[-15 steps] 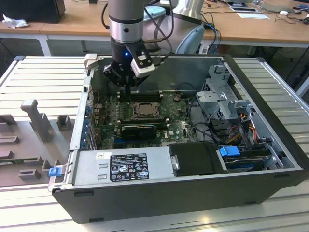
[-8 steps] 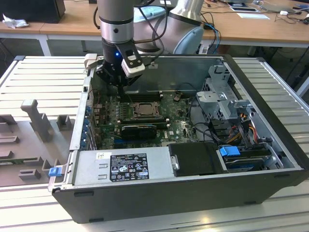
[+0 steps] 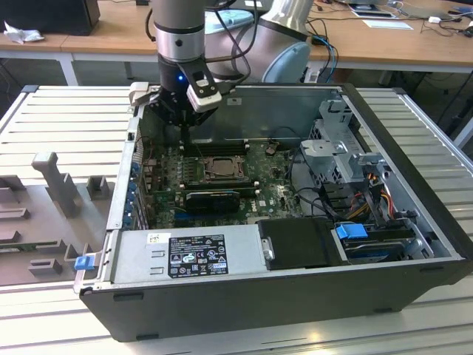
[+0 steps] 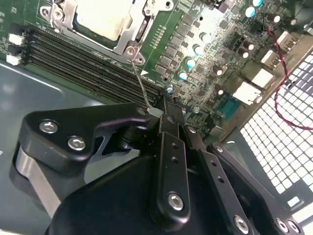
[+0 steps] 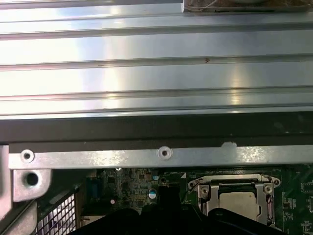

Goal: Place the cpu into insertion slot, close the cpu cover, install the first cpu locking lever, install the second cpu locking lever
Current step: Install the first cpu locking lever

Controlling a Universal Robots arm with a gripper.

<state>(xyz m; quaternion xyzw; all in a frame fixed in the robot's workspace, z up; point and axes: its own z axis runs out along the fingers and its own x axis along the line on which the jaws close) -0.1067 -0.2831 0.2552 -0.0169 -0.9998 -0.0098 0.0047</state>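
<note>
Surface: ribbed metal table [image 3: 59,103] under an open computer case [image 3: 295,296], with wooden desks [image 3: 399,44] behind it and a grey moulded fixture [image 3: 52,185] at the exterior view's left.
Power supply: grey labelled box [image 3: 188,255] along the case's near wall, with a black drive bay [image 3: 299,242] just beside it toward the exterior view's right.
Gripper: the gripper [image 3: 181,122] hangs inside the case over the far edge of the green circuit board [image 3: 266,185], near the insertion slot [image 3: 216,168]; in the second wrist view its black fingers [image 4: 168,147] are pressed together around the end of a thin wire locking lever [image 4: 141,88].
Lever axis: the lever runs as a straight line from the gripper to a corner of the socket frame, crossing the long black memory slots [image 4: 88,73].
Cpu: the cpu [image 4: 102,17] lies flat in the insertion slot, pale face up, framed by the cpu cover [image 5: 210,196], which lies down over it.
Hard to make out: the cpu is cut off by the frame edge in the second wrist view and partly hidden by the gripper in the first; whether the lever is latched cannot be told.
Far right: cables [image 3: 369,188] and a metal drive cage [image 3: 340,140].
</note>
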